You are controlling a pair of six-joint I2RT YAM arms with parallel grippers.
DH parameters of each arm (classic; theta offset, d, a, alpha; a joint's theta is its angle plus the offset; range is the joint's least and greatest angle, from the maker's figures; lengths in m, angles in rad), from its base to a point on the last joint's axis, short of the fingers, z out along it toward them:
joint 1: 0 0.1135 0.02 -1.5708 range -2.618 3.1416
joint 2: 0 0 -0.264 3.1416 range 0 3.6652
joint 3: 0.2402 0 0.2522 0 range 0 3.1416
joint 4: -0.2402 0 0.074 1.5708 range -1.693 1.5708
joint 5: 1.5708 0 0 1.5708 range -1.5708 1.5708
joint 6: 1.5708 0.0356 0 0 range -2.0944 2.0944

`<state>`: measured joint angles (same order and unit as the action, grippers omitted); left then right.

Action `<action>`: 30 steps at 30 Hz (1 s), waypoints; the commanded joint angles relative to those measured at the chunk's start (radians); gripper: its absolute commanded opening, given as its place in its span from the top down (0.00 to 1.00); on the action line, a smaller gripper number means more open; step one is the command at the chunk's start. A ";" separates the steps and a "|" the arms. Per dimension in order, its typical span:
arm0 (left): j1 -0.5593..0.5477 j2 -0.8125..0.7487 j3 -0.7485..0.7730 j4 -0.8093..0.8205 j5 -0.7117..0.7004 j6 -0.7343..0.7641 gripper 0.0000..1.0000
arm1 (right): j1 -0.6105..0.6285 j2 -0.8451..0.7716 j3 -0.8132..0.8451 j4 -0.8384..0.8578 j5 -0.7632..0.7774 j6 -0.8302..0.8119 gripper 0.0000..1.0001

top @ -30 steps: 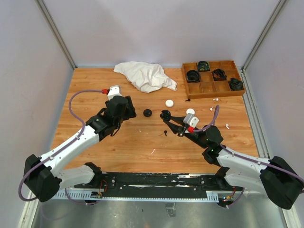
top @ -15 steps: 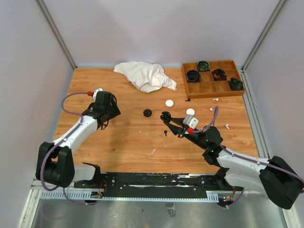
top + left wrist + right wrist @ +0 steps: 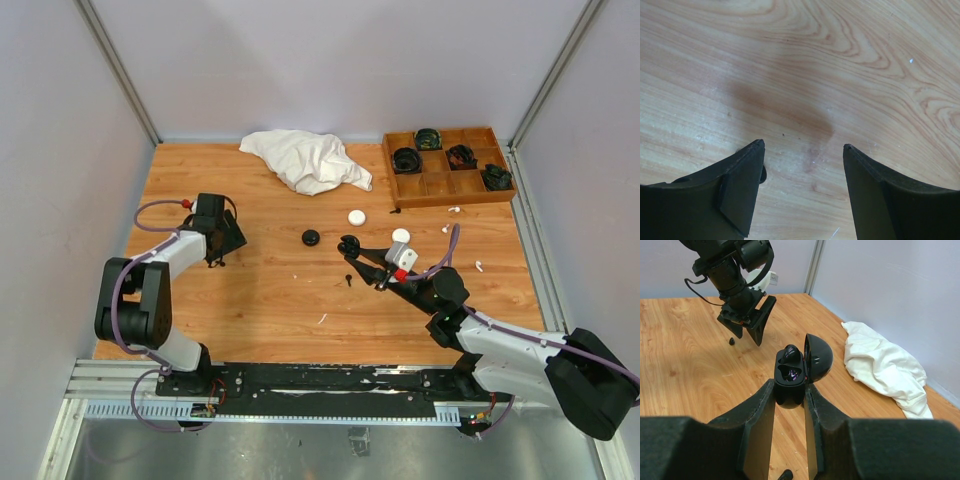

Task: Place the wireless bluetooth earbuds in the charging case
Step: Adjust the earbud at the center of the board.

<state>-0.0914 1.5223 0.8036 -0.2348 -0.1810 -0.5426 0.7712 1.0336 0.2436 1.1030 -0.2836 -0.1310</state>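
Note:
My right gripper (image 3: 352, 247) is shut on an open black charging case (image 3: 790, 380), held above the table with its lid (image 3: 818, 357) swung up. One black earbud (image 3: 790, 354) sits in the case; the other socket shows empty. My left gripper (image 3: 802, 150) is open and low over bare wood at the left of the table (image 3: 216, 256). A tiny black piece (image 3: 762, 174), likely an earbud, lies at its left finger (image 3: 737, 187) and shows in the right wrist view (image 3: 731, 341). Another black earbud (image 3: 347, 279) lies below the case. White earbuds (image 3: 478, 266) lie at the right.
A black round case (image 3: 311, 237) and two white round cases (image 3: 357, 216) lie mid-table. A crumpled white cloth (image 3: 308, 160) lies at the back. A wooden compartment tray (image 3: 450, 180) with coiled black items stands at the back right.
My left arm has swung back from the table's middle to the left side, and its gripper is now low over the wood. The right arm and the case have not moved.

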 commanded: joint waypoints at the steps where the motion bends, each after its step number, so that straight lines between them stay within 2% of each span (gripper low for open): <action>1: 0.008 0.028 -0.006 0.050 0.000 0.025 0.30 | 0.021 0.001 -0.014 0.061 0.008 0.000 0.99; 7: 0.010 0.046 -0.017 0.046 -0.038 0.030 0.30 | 0.020 0.008 -0.010 0.064 0.002 0.004 0.99; 16: 0.010 0.005 -0.050 -0.059 -0.038 -0.011 0.30 | 0.020 -0.005 -0.014 0.068 0.006 0.002 0.99; 30: 0.002 -0.116 -0.134 -0.064 0.164 -0.067 0.38 | 0.020 -0.023 -0.015 0.069 0.004 0.012 0.99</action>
<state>-0.0872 1.4292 0.6899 -0.2680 -0.1051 -0.5816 0.7712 1.0245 0.2363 1.1210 -0.2832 -0.1307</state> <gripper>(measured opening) 0.631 0.274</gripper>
